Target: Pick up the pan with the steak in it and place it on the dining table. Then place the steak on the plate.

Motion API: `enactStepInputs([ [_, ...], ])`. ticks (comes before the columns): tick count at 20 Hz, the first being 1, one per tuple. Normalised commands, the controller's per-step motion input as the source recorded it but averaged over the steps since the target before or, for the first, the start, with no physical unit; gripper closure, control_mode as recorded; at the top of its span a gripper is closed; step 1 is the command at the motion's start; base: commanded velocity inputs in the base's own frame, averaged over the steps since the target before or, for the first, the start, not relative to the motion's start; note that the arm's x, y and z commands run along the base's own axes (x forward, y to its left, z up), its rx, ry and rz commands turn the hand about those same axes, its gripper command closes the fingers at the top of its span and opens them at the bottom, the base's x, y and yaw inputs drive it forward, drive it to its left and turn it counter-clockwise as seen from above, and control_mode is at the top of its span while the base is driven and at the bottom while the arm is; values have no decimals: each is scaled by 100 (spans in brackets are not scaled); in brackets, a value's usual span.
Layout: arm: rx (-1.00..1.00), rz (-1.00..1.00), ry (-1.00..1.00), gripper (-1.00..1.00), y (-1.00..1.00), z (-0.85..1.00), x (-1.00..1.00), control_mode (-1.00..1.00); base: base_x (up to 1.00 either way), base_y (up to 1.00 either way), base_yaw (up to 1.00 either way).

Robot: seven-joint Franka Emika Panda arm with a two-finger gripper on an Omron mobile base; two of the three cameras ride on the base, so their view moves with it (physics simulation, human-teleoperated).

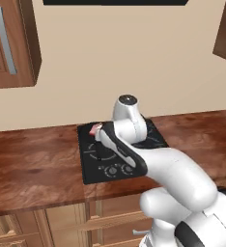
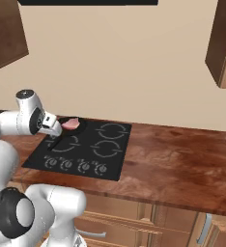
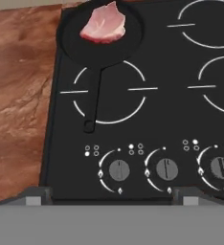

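Observation:
A black pan (image 3: 109,55) sits on the back left burner of the stovetop, its straight handle (image 3: 94,95) running toward me. A pinkish-red steak (image 3: 103,25) lies inside it, also seen as a small pink lump, the steak (image 1: 93,129), beside my wrist, and the steak (image 2: 70,124) from the other side. My gripper (image 3: 111,195) hovers above the stove's front edge near the knobs, open, its two fingertips wide apart with nothing between them. It is short of the handle's end. The dining table and the plate are out of view.
The black stovetop (image 3: 181,119) has several burner rings and a row of knobs (image 3: 166,169) along its front. Reddish wood counter (image 2: 182,159) extends on both sides. Wall cabinets (image 1: 8,43) hang at upper left and upper right (image 2: 223,43). Drawers sit below the counter.

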Motion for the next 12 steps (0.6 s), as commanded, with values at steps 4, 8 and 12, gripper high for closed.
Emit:
enactStepInputs([
  [4,2,-5,0,-100,41,-53,49,-100,0,0,0],
  [8,-4,-3,-2,-100,25,-47,35,-100,0,0,0],
  [12,-10,-1,-3,-100,7,-36,29,-100,0,0,0],
])
